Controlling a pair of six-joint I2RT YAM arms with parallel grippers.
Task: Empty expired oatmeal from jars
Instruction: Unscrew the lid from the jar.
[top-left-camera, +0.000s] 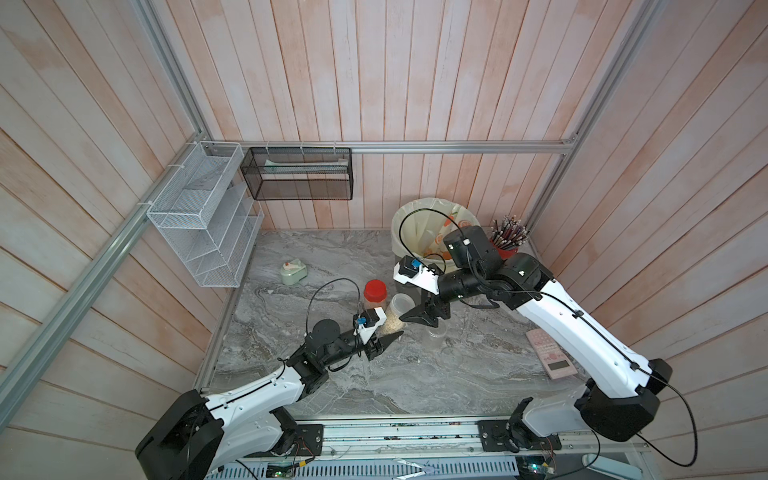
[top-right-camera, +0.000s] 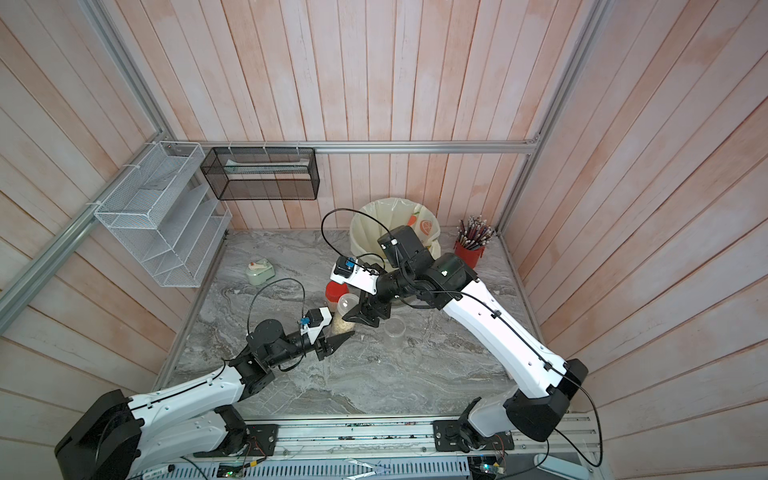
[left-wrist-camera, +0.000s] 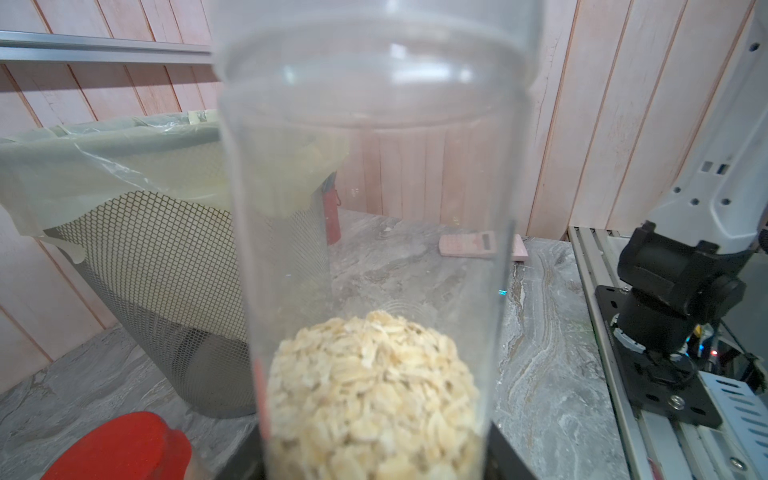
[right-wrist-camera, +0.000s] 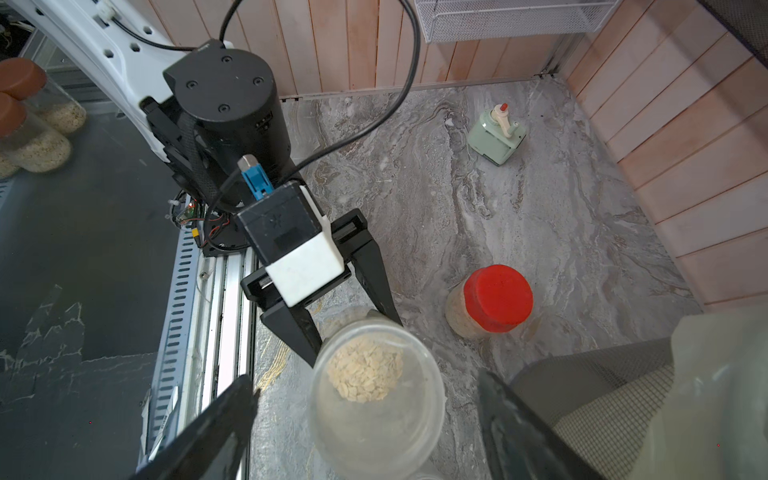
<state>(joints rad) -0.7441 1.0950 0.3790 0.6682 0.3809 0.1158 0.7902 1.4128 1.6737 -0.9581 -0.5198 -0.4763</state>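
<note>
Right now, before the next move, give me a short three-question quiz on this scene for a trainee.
1. True or false: the left tool grips a jar with oatmeal in it.
2. The right tool is: A) open, a finger either side of that jar; B) shut on a red lid; C) shut and empty.
3. Apart from the gripped jar, how many jars stand on the table?
Key: 1 true. 2 A. 3 two: the red-lid jar and the empty jar.
</note>
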